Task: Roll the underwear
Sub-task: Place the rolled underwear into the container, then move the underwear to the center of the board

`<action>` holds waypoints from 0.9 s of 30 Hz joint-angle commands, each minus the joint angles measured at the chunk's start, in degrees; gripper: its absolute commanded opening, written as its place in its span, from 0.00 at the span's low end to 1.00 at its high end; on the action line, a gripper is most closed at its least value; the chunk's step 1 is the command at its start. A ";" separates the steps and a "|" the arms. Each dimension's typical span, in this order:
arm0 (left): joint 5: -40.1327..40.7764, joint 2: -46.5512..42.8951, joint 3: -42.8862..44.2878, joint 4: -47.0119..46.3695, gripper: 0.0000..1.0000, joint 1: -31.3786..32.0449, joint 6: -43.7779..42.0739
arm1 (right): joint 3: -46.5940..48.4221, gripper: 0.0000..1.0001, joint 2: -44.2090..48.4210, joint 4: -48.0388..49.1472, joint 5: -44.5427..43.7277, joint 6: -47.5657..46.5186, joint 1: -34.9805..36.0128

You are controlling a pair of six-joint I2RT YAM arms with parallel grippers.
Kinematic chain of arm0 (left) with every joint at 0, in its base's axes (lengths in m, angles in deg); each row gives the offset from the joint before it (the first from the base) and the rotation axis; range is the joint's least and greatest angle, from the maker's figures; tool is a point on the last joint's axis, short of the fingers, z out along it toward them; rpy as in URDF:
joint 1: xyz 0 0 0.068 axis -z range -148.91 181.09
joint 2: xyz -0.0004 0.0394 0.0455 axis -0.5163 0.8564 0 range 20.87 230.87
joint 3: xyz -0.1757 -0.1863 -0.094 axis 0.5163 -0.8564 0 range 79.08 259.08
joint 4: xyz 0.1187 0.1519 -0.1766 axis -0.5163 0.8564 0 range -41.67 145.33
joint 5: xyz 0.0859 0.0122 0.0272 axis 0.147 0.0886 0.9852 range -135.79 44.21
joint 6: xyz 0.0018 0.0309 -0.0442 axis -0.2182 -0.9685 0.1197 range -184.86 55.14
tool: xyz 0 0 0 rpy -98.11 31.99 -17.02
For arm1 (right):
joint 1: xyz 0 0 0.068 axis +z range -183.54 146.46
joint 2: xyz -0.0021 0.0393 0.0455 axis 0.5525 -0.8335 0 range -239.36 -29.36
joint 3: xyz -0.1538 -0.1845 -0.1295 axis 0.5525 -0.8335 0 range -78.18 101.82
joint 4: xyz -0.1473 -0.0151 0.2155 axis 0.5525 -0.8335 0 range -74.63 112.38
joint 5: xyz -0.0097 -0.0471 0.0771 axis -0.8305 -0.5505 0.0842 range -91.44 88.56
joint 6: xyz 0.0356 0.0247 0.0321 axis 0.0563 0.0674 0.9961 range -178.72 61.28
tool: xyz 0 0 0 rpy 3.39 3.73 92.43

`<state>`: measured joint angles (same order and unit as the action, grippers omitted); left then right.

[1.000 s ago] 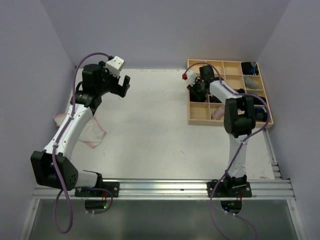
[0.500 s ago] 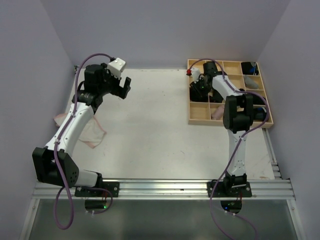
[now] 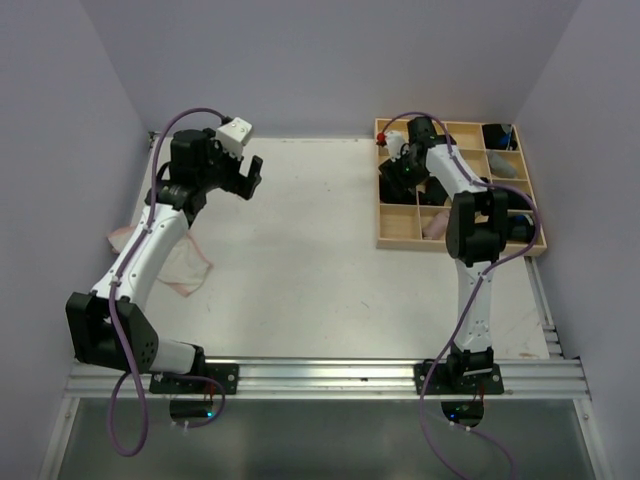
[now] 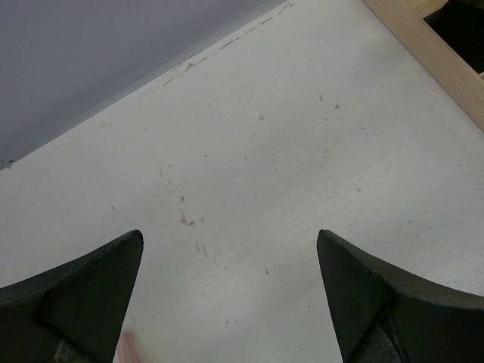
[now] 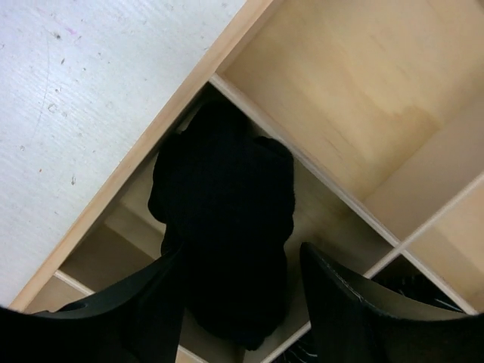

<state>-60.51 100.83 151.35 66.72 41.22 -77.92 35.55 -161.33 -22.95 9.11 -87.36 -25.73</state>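
Observation:
A rolled black underwear (image 5: 223, 227) lies in a left-hand compartment of the wooden grid tray (image 5: 155, 132). My right gripper (image 5: 242, 253) hangs just above it, open. Its right finger stands apart from the cloth; its left finger is dark against the roll, so contact there is unclear. From above, the right gripper (image 3: 400, 172) is over the tray's left column. A flat whitish underwear with pink edging (image 3: 185, 265) lies at the table's left edge, partly under the left arm. My left gripper (image 3: 250, 178) is raised over the far left of the table, open (image 4: 229, 236), with nothing between its fingers.
The tray (image 3: 395, 240) sits at the far right of the table. It holds more rolls: a black one (image 3: 497, 135) at the far right corner, a grey one (image 3: 505, 168) and a pale pinkish one (image 3: 437, 226). The tray's left edge shows in the left wrist view.
The right gripper's jaws have spread wider around the black roll in the tray, and its wrist has shifted slightly toward the far side. The left gripper sank a little.

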 commanded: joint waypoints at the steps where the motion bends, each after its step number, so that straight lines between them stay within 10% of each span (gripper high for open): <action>1: 0.83 0.81 1.56 -0.11 1.00 -0.20 1.19 | 6.22 0.64 5.75 -3.63 -2.55 0.78 -0.26; 9: -1.18 4.05 5.07 5.06 1.00 -4.75 4.97 | 10.72 0.85 10.66 -5.22 -1.59 3.15 -0.17; 18: 2.49 12.40 0.34 20.45 0.72 -20.67 -5.21 | 2.12 0.83 18.40 -9.96 8.51 6.31 8.96; 27: 12.00 21.52 -8.81 18.17 0.42 -21.82 -15.68 | -12.04 0.76 20.86 -9.44 17.14 11.24 11.43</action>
<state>-51.61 117.99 142.92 84.05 18.92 -89.64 25.23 -142.03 -31.47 22.77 -78.82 -12.48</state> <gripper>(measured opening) 0.472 0.767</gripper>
